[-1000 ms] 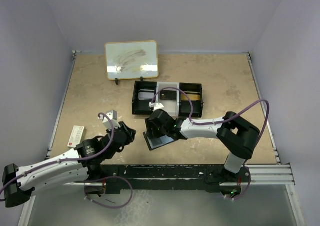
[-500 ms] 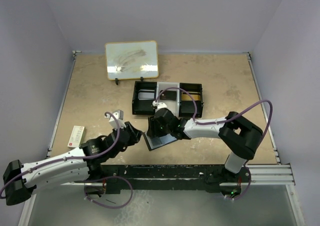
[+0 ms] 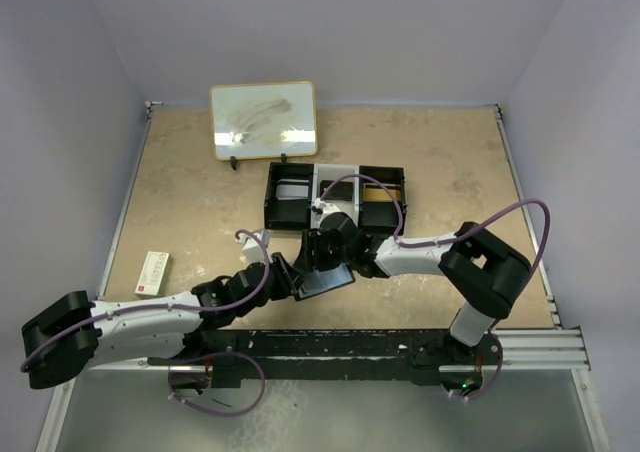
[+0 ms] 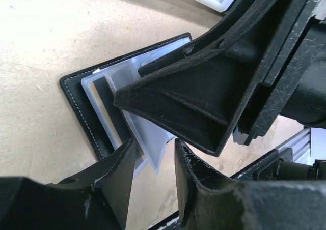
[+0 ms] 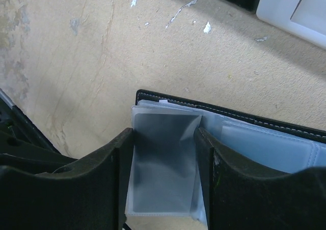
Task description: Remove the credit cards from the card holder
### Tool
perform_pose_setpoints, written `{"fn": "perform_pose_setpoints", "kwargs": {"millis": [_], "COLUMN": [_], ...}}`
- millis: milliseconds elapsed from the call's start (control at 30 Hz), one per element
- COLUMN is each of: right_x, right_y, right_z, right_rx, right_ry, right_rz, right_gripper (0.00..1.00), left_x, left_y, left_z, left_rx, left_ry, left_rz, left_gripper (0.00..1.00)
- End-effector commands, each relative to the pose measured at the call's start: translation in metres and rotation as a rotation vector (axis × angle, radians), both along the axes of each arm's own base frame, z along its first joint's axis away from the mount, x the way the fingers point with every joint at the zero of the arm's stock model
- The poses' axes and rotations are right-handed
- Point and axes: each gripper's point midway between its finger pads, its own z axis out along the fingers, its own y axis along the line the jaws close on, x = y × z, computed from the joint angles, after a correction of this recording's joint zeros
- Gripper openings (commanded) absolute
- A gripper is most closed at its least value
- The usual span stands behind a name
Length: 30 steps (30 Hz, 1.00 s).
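At the far left of the bench [image 3: 450,162] a small red-and-white pack [image 3: 152,272] lies flat near the edge, well apart from everything else. Further back, a little to the right, a framed whiteboard [image 3: 264,120] with grey smears stands tilted on its feet.

The left arm [image 3: 150,317] reaches from the near left corner towards the middle. The left gripper [image 4: 154,148] is low over the bench at the near left corner of the card holder [image 4: 74,92]. Its jaws are parted by a narrow gap, and the pointed corner of a clear sleeve [image 4: 153,156] sits in that gap. The sleeve lies against one finger, with bare bench showing beside the other, so nothing looks pinched.

The card holder lies open and flat on the bench in the middle, just in front of the tray [image 3: 283,215]. Its black stitched cover is underneath and its blue-grey plastic sleeves face up, fanned out. A grey panel shows through the nearest sleeve; whether it is a card cannot be told.

The right gripper [image 5: 164,138] comes in from the right, directly above the holder. Its fingers [image 5: 109,179] grip one sleeve by its side edges, holding it between them. It is just beside the left gripper; whether the two touch is unclear.

The tray has black outer compartments and a white middle one. The right arm [image 3: 480,272] bends back to its base at the near right.
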Motion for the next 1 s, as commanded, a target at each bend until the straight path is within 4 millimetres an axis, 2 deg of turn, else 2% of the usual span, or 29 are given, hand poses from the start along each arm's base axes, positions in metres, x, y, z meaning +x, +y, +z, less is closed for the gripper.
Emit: {"fn": "perform_pose_setpoints", "kwargs": {"millis": [0, 233, 367, 467, 600, 700, 967], "right_x": [-0.021, -0.020, -0.020, -0.019, -0.016, -0.010, 0.014], "right_y": [-0.012, -0.014, -0.014, -0.013, -0.010, -0.013, -0.040], "right_z": [-0.025, -0.029, -0.028, -0.023, -0.007, 0.009, 0.044], "right_rx": [-0.061, -0.072, -0.069, -0.058, -0.021, -0.004, -0.005], "right_ry": [0.084, 0.088, 0.087, 0.082, 0.060, 0.033, -0.035], "right_rz": [0.024, 0.019, 0.021, 0.018, 0.017, -0.010, -0.143], "right_gripper": [0.54, 0.53, 0.53, 0.54, 0.57, 0.63, 0.71], "left_x": [0.007, 0.012, 0.015, 0.017, 0.021, 0.023, 0.027], "left_y": [-0.026, -0.024, -0.030, -0.038, -0.047, -0.051, -0.072], "left_z": [0.023, 0.006, 0.010, 0.016, 0.017, 0.016, 0.027], "left_rx": [-0.158, -0.132, -0.153, -0.157, -0.115, -0.080, -0.065], "left_ry": [-0.034, -0.011, -0.027, -0.041, -0.041, -0.037, -0.059], "left_rz": [-0.010, 0.031, 0.026, 0.005, -0.011, -0.020, -0.084], "left_gripper": [0.34, 0.34, 0.33, 0.28, 0.22, 0.22, 0.32]}}
